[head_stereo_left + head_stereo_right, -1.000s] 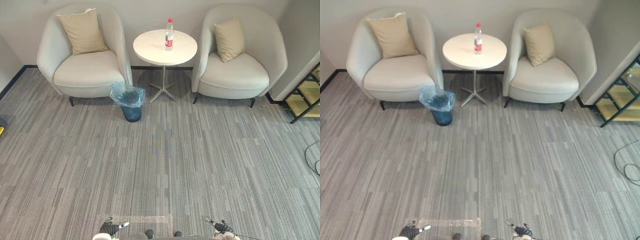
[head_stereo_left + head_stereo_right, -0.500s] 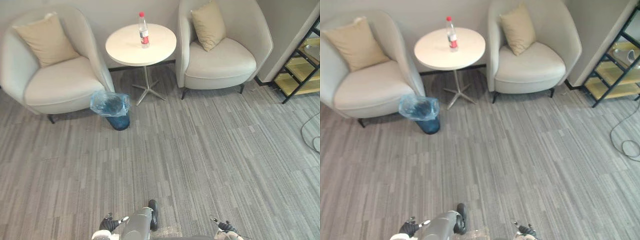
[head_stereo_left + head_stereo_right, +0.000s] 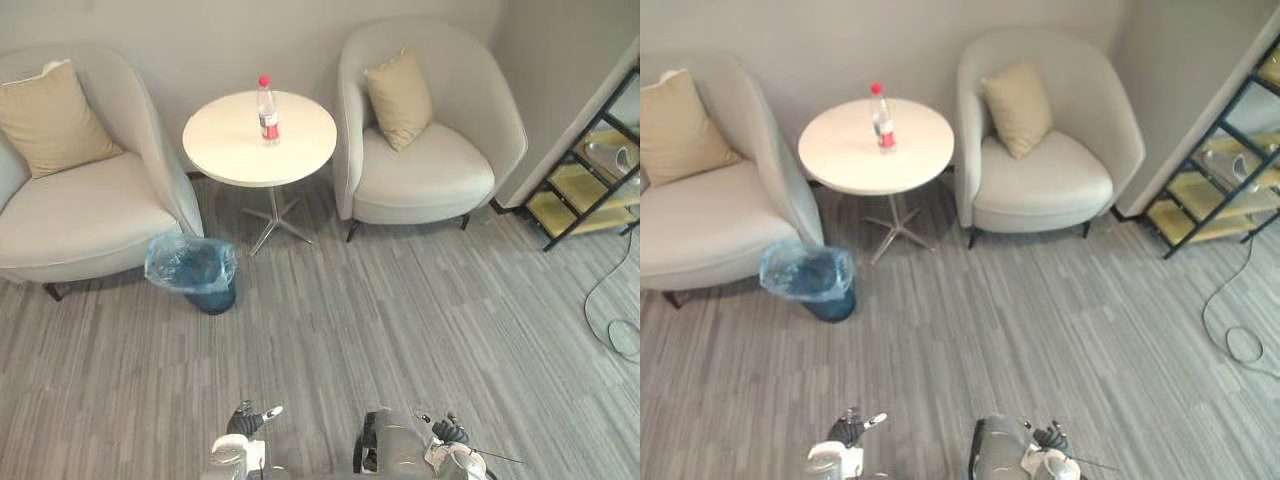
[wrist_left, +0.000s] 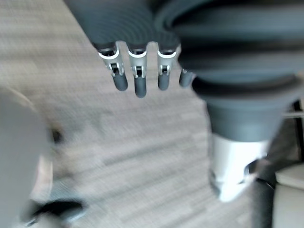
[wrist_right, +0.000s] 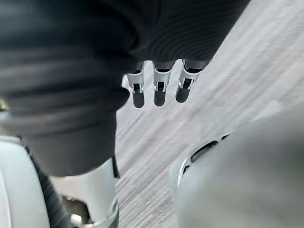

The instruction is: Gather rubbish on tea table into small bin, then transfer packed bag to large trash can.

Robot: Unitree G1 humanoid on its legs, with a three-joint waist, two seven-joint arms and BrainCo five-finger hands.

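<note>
A clear plastic bottle (image 3: 267,108) with a red cap and red label stands upright on the round white tea table (image 3: 235,150), between two armchairs. On the carpet to the table's front left stands the small dark bin (image 3: 192,272), lined with a blue see-through bag. My left hand (image 3: 243,422) and right hand (image 3: 448,432) hang low at the view's bottom edge, far from the table. In the wrist views the left hand's fingers (image 4: 137,81) and the right hand's fingers (image 5: 159,91) are relaxed over the carpet and hold nothing.
A pale armchair (image 3: 70,210) with a beige cushion is left of the table, and another (image 3: 430,175) is to its right. A black metal shelf (image 3: 585,175) stands at the far right. Grey striped carpet (image 3: 400,320) stretches between me and the table.
The whole picture has shifted: the camera has moved nearer and the table and chairs now look larger. Both hands stay low at the bottom edge.
</note>
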